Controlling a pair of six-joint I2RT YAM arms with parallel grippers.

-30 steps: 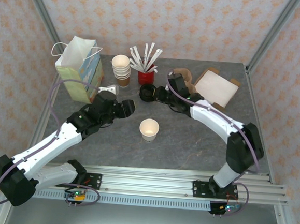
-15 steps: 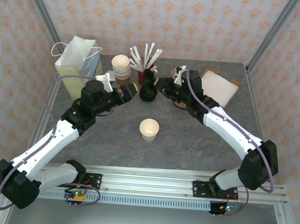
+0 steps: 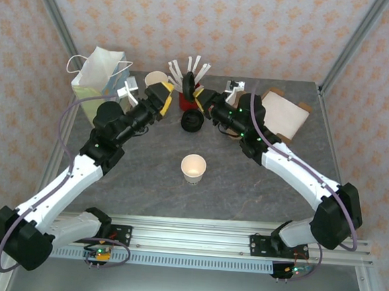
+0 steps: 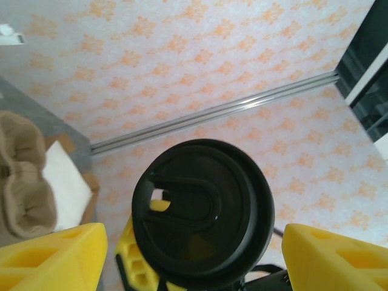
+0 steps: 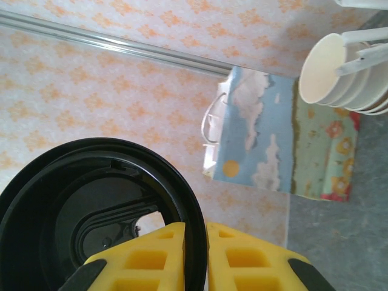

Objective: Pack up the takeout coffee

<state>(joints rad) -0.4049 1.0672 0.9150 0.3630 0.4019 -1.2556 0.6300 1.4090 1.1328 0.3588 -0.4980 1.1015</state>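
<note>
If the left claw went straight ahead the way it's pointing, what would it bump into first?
Most likely the black lid, pinched by its rim in the right gripper. It sits straight ahead, between the open fingers of the left gripper. How far off is unclear.

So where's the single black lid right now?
In the top view the lid is held up at the table's back, above the red cup of stirrers, rim pinched in the right pincer, left pincer open beside it.
</note>
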